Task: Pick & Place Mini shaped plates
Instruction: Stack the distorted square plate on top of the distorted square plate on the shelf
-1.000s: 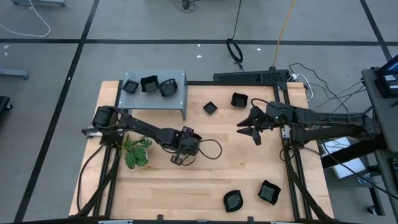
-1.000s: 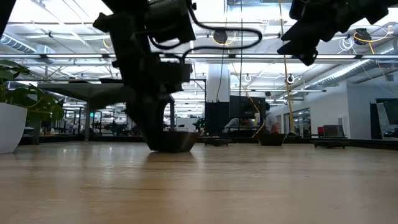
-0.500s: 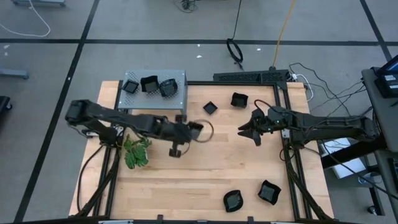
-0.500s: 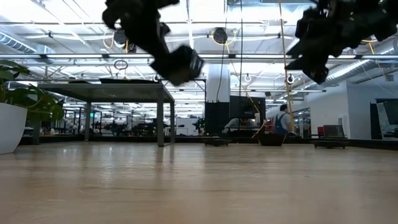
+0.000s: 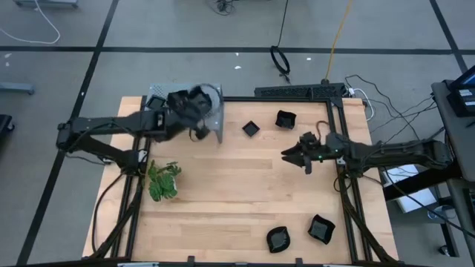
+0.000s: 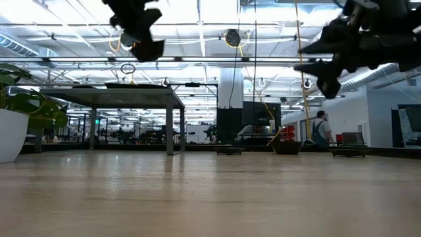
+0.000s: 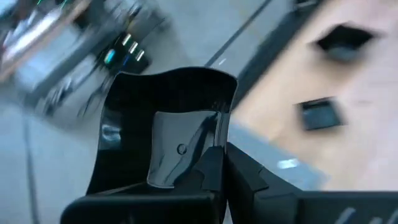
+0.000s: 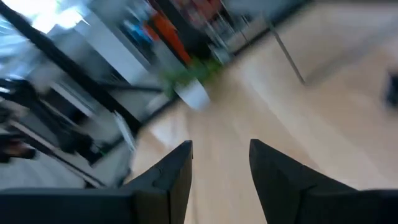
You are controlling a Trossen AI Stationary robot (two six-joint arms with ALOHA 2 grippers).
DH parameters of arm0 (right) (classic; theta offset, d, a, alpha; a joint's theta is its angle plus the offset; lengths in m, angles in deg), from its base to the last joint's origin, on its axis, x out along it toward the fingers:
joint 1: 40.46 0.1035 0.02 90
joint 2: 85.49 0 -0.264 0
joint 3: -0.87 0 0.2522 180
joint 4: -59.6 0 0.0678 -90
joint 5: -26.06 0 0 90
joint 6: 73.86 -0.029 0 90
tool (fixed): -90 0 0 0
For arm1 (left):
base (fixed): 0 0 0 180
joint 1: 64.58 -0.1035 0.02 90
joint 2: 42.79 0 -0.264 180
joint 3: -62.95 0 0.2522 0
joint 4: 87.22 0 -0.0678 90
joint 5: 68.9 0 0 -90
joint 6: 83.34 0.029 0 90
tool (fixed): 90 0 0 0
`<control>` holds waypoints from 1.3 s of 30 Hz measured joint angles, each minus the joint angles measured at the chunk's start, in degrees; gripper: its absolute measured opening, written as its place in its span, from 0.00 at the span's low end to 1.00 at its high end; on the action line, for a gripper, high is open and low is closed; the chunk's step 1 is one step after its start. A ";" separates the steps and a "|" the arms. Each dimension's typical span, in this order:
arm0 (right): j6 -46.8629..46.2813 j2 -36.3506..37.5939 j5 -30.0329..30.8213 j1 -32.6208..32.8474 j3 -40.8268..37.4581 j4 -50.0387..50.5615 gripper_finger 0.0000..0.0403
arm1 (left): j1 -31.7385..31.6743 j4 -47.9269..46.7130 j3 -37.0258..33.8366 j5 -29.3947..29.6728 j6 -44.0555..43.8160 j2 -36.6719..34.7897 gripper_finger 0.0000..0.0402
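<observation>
We have the left gripper (image 5: 194, 104) over the grey shelf (image 5: 215, 126) at the tabletop's (image 5: 245, 200) far left corner, fingers clamped on one mini plate (image 7: 168, 130). At least one plate (image 5: 156, 102) already sits on the shelf; the rest is hidden by the arm. Right gripper (image 5: 297, 157) hovers near the right edge, fingers apart, empty. Left to move: two plates (image 5: 251, 128) (image 5: 285, 119) by the far edge and two (image 5: 278, 239) (image 5: 320, 228) by the near right corner. Roughly halfway, we judge.
</observation>
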 joint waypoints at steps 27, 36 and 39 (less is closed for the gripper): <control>6.34 -0.04 0.01 -0.02 -11.46 -34.20 0.36 | -22.58 -19.48 0.02 -16.16 26.35 0.12 0.04; 6.34 -0.04 0.01 -0.02 -11.52 -34.22 0.36 | -24.57 -19.52 0.02 -16.08 28.20 0.12 0.08; 6.34 -0.04 0.01 -0.02 -11.52 -34.22 0.36 | -24.56 -19.50 0.00 -16.08 29.54 0.12 0.14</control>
